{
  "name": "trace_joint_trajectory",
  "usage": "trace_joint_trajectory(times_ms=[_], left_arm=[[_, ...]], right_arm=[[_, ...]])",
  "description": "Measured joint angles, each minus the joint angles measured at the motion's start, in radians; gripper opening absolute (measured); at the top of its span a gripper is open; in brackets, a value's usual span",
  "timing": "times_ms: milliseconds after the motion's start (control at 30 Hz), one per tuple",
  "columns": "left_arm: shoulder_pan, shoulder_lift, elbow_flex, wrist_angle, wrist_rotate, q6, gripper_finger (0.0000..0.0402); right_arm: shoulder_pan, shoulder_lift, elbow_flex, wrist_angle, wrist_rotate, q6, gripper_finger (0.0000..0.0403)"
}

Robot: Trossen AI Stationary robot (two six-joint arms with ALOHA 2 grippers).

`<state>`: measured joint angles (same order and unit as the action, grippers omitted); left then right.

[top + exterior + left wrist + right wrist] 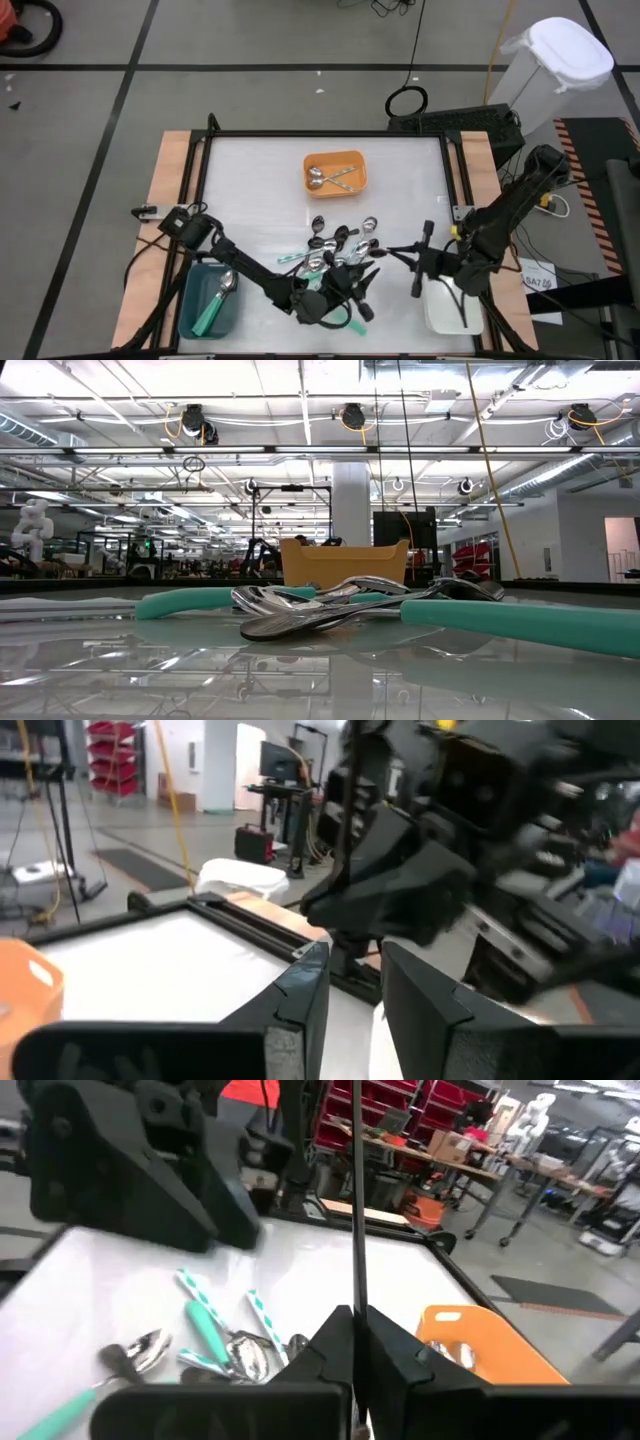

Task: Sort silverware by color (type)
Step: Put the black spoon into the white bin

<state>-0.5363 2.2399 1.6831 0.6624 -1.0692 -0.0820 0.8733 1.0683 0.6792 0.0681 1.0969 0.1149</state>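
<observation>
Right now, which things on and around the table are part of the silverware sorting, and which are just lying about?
Part of the job:
- mixed spoon pile
- black spoon, clamped in the right gripper
- left gripper, open over the pile
- teal-handled spoon in teal tray
- silver spoons in orange tray
- white tray

Lying about:
- white bin
- cable loop

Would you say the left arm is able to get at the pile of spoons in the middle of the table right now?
Probably yes: the left hand hangs at the near edge of the spoon pile with nothing between them, and the right hand, shut on a black spoon, is off to one side.
</observation>
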Motion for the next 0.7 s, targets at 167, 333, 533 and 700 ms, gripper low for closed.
trace_joint_trajectory(times_ms=[167, 333, 533, 700], left_arm=[[-0.046, -0.071, 0.000, -0.156, -0.001, 0.021, 0.0095], [-0.077, -0.139, 0.000, -0.387, -0.002, -0.072, 0.0095], [-0.090, -0.158, 0.000, -0.512, -0.004, -0.149, 0.0095], [-0.080, -0.159, 0.000, -0.523, -0.004, -0.164, 0.0095]], right_arm=[[0.044, -0.068, 0.024, -0.114, -0.069, 0.025, 0.0003], [0.058, -0.076, 0.190, -0.521, -0.196, 0.214, 0.0002], [0.058, 0.009, 0.419, -1.108, -0.470, 0.458, 0.0001], [0.058, 0.097, 0.531, -1.395, -0.775, 0.598, 0.0003]])
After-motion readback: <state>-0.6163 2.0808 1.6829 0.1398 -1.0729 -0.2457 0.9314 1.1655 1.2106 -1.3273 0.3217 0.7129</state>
